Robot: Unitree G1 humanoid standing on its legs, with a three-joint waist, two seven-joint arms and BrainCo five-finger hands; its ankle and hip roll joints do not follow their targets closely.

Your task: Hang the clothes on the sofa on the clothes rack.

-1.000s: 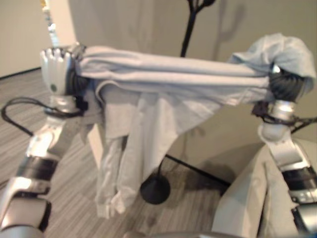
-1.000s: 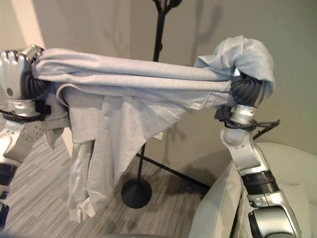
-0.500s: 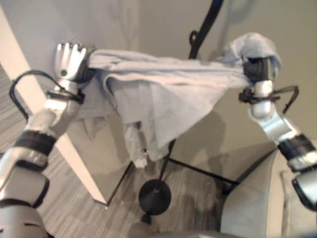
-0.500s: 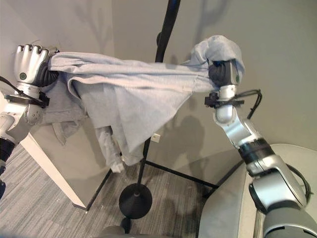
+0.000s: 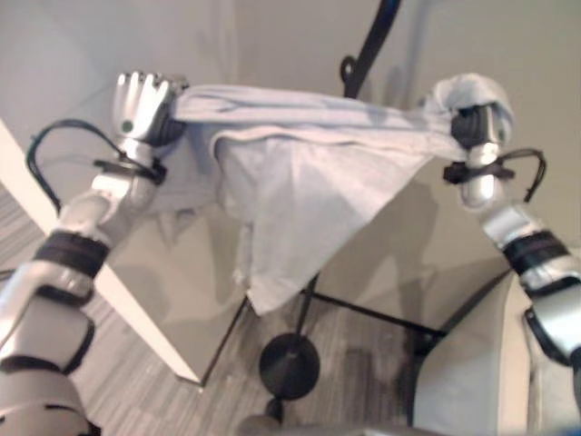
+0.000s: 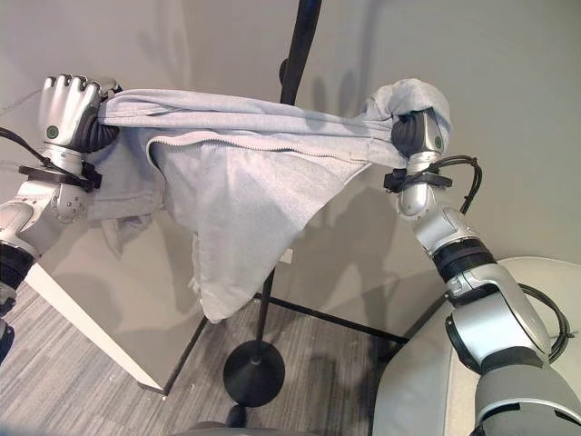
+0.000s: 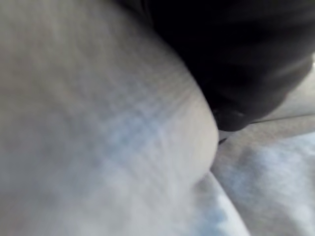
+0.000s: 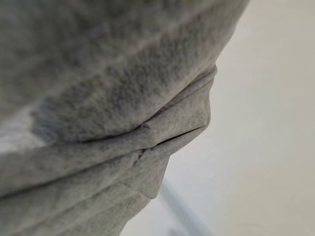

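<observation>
Light grey zip-up sweatshirt (image 6: pixel 245 195): held aloft, stretched roughly level between the two raised hands in front of the clothes rack. Its upper edge runs as a taut bunched band from hand to hand; a zipper line shows just under that band. The body of the garment hangs down from the band in a tapering fold, its lowest corner ending above the rack's base. A looser fold droops behind the left forearm.

Left hand (image 6: pixel 65 109): raised at the left end of the garment, fingers curled into a fist around the bunched fabric, knuckles upward. The left wrist view shows grey cloth pressed close against the dark cover.

Right hand (image 6: pixel 419 134): raised at the right end, dark ribbed cover visible, with a hood-like mass of fabric draped over its top. Its fingers are buried in the cloth, clasping it. The right wrist view shows folded grey fleece against the pale wall.

Clothes rack (image 6: pixel 300 41): black upright pole behind the garment, with a small hook on its side just above the cloth band. Round black base (image 6: pixel 253 375) on the grey striped carpet (image 6: pixel 82 400), black skirting along the foot of the walls behind it.

Sofa (image 6: pixel 418 391): pale upholstery at lower right, under the right arm.

Wall (image 6: pixel 526 109): plain beige, behind all items.
</observation>
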